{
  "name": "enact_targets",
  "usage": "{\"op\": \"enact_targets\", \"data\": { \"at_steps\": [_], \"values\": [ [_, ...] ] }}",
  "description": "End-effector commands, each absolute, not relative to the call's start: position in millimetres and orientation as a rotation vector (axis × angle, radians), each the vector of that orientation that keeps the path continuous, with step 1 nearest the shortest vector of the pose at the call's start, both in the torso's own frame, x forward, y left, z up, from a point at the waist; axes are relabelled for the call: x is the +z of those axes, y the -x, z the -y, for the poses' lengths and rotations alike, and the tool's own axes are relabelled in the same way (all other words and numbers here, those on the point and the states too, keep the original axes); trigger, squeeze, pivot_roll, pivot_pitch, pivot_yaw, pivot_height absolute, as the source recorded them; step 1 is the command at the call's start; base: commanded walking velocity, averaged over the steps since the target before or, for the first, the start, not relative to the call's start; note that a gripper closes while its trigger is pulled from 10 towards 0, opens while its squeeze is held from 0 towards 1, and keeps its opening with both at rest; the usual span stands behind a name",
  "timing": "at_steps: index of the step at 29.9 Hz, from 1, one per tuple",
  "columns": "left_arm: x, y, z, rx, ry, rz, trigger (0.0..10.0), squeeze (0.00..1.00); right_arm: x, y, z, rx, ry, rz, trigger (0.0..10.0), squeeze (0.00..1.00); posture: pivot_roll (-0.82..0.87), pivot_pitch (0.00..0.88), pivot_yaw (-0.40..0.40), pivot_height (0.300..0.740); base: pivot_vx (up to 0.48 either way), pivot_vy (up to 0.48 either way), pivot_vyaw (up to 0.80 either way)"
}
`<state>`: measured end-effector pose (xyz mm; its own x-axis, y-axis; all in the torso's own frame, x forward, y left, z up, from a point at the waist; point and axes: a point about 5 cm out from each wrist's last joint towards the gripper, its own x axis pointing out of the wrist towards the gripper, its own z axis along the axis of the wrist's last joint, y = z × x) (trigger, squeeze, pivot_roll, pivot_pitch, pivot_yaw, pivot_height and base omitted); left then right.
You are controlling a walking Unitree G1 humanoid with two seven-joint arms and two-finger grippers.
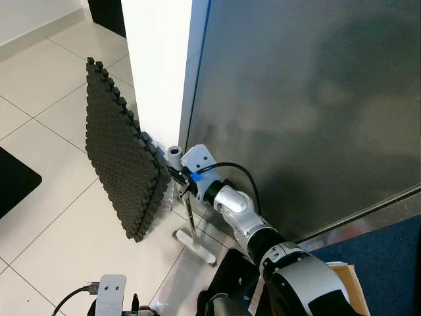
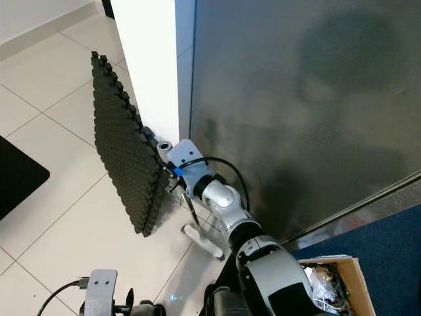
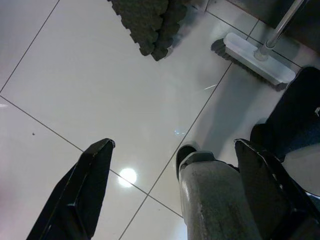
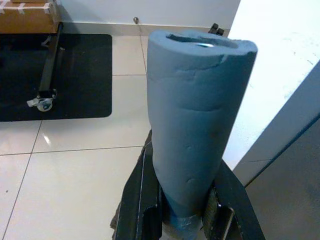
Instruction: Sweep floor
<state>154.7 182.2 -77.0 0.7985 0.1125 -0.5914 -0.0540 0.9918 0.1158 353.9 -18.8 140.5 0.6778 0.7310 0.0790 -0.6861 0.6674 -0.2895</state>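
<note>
Right tool (image 4: pixel 182 210) pressed around the grey foam-padded top of a slim metal broom handle (image 4: pixel 197 115), black fingers (image 4: pixel 140 210) flanking the foam on either side; seen at centre frame from the head views, reaching forward and down beside the tall dark steel panel (image 1: pixel 309 112). Handle running from the clamped foam grip down and slightly toward the robot to the flat white broom head (image 1: pixel 195 245), resting on the glossy pale tiled floor (image 1: pixel 59 217) at lower centre of frame. Long axis near upright, leaning a little. Just left of the grip, a stack of dark interlocking foam mats (image 1: pixel 122 164) standing on edge against the white wall corner (image 1: pixel 158 59), probably touching the handle, though hard to tell at this angle. Left tool (image 3: pixel 170 185) low at bottom left of the head view, fingers spread wide and holding nothing, pointed at bare tile with the broom head beyond it. Broom closer to the right arm, already in its hold; open floor lying to the left, so a sweep would likely need the head drawn clear of the mats first.
</note>
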Motion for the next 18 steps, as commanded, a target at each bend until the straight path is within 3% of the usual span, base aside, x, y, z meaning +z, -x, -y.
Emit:
{"op": "enact_targets", "data": {
  "at_steps": [1, 10, 13, 14, 15, 17, 18],
  "values": [
    [-110, -71, -165, 0.034, -0.067, -0.955, 10.0, 0.0, 132, -350, 19, 0.814, 0.248, 0.17, 10.0, 0.35, 0.07, 0.332, -0.165, 0.74, 0.0, 0.0, 0.0],
    [-111, -64, -166, 0.037, -0.067, -0.967, 10.0, 0.0, 127, -348, 18, 0.801, 0.231, 0.148, 10.0, 0.38, 0.07, 0.343, -0.166, 0.74, 0.0, 0.0, 0.0],
    [-112, -61, -166, 0.038, -0.067, -0.973, 10.0, 0.0, 125, -349, 20, 0.769, 0.238, 0.141, 10.0, 0.53, 0.07, 0.35, -0.165, 0.74, 0.0, 0.0, 0.0],
    [-112, -61, -166, 0.038, -0.067, -0.973, 10.0, 0.0, 125, -349, 20, 0.769, 0.238, 0.141, 10.0, 0.53, 0.07, 0.35, -0.165, 0.74, 0.0, 0.0, 0.0],
    [-112, -61, -165, 0.037, -0.066, -0.975, 10.0, 0.0, 125, -349, 21, 0.747, 0.251, 0.142, 10.0, 0.62, 0.07, 0.35, -0.164, 0.74, 0.0, 0.0, 0.0],
    [-112, -61, -165, 0.037, -0.066, -0.975, 10.0, 0.0, 125, -349, 21, 0.747, 0.251, 0.142, 10.0, 0.62, 0.07, 0.35, -0.164, 0.74, 0.0, 0.0, 0.0],
    [-112, -61, -165, 0.036, -0.066, -0.975, 10.0, 0.0, 125, -350, 23, 0.727, 0.262, 0.146, 10.0, 0.69, 0.07, 0.352, -0.165, 0.74, 0.0, 0.0, 0.0]
  ]
}}
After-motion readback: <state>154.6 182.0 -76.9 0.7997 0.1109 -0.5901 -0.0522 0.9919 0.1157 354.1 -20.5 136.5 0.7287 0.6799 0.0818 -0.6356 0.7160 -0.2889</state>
